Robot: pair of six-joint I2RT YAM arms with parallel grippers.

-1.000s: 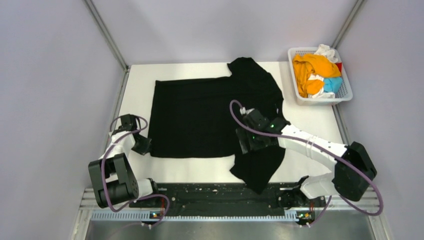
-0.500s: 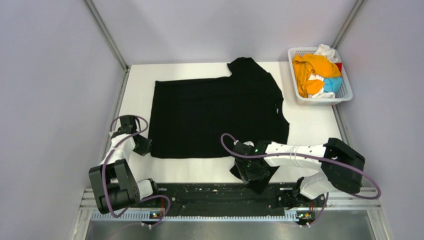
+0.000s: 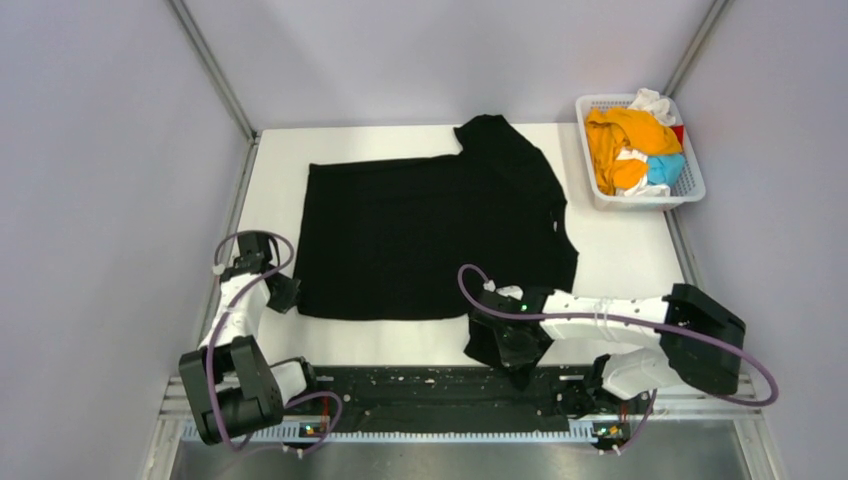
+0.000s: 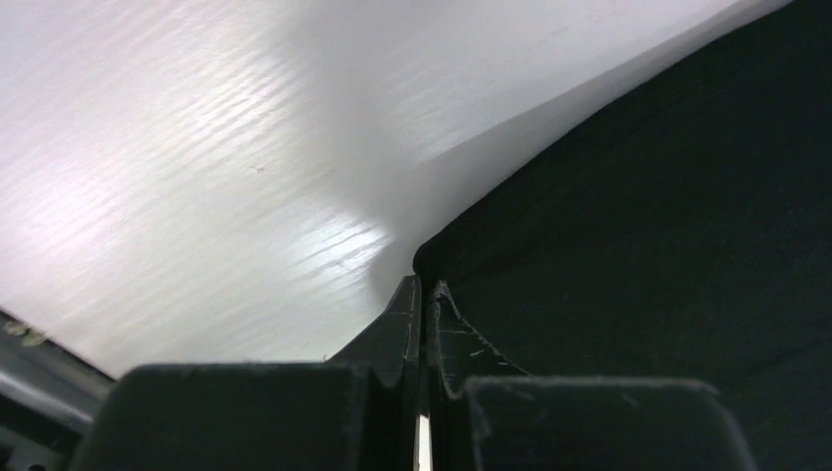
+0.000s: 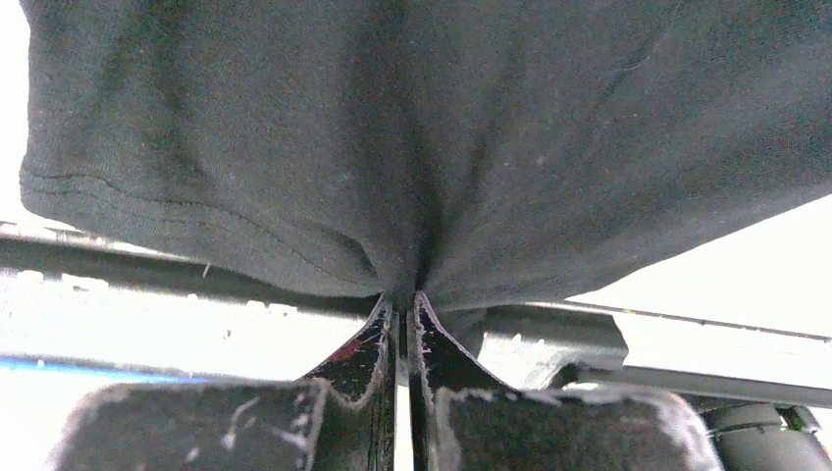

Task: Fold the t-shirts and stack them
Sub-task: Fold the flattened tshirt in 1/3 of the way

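Note:
A large black t-shirt lies spread flat on the white table. My left gripper sits at its near left corner, and in the left wrist view the jaws are shut with that corner of the cloth pinched at their tips. At the near right, my right gripper is shut on the shirt's near sleeve. The right wrist view shows the dark cloth gathered into the closed gripper and lifted over the table's front edge.
A white lattice basket stands at the back right corner. It holds crumpled orange, white, light blue and red shirts. A black rail runs along the table's near edge between the arm bases.
My right gripper has come from the shirt's right middle down to the near sleeve and shut on it. The left gripper has stayed at its corner.

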